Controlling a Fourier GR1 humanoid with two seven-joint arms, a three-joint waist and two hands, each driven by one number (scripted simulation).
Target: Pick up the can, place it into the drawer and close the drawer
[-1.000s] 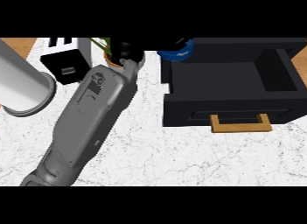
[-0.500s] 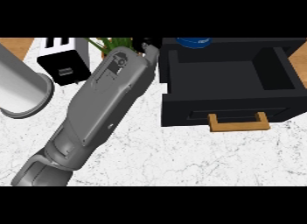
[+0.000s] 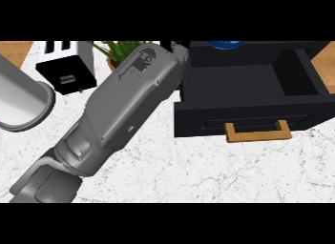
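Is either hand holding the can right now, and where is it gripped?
Cannot be told. A grey forearm reaches toward the open drawer, its hand out of view. A blue object, possibly the can, shows behind the drawer.

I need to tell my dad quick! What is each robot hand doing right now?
Left robot hand: mostly hidden at the top edge, so it cannot be told.
Right robot hand: not in view.

Swinging further right, grey forearm [image 3: 120, 105] now against the open drawer's [image 3: 251, 90] left wall. Blue can [image 3: 225, 44] carried from the drawer's back-left corner to above its far edge, barely showing at the top.
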